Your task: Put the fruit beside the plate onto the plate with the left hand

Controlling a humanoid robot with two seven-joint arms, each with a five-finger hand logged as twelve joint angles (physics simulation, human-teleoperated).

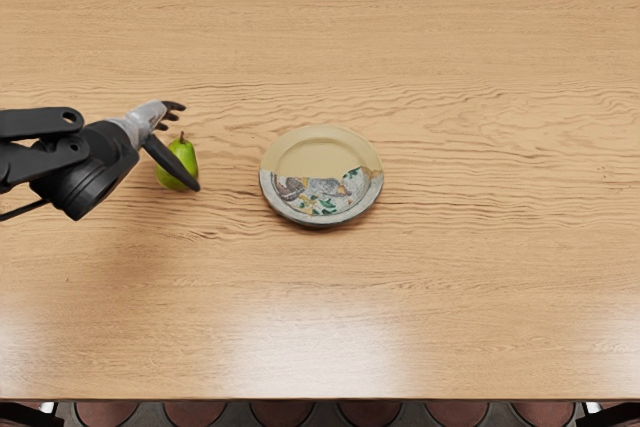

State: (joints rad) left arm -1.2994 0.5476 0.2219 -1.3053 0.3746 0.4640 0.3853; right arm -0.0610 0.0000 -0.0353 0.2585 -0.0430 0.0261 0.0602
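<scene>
Item: green pear point(186, 159), stem up, standing on the wooden desk point(450, 287) to the left of the plate point(268, 183), near it but apart, with bare wood between the two. Plate: round, pale yellow on its far half, a mottled grey pattern on its near half, nothing on it. Left hand point(150, 135): enters from the left edge on a dark arm, at the pear's left side; fingers point(170, 107) spread past the stem on the far side, and one dark digit, apparently the thumb, crosses the fruit's near face. The hand is apart rather than clamped; whether any digit touches the skin cannot be told. Right arm: out of view. Step in hand, as judged: closing the grasp on the pear. Handling notes: the fruit is rounded, smooth and narrow at the top, so it would likely roll or tip under a one-sided push; the digits should close from opposite sides around the broad lower body, not the neck. The lift should clear the plate's raised rim before the carry to the right, and release should come low over the plate's centre so the pear settles without rolling off.
</scene>
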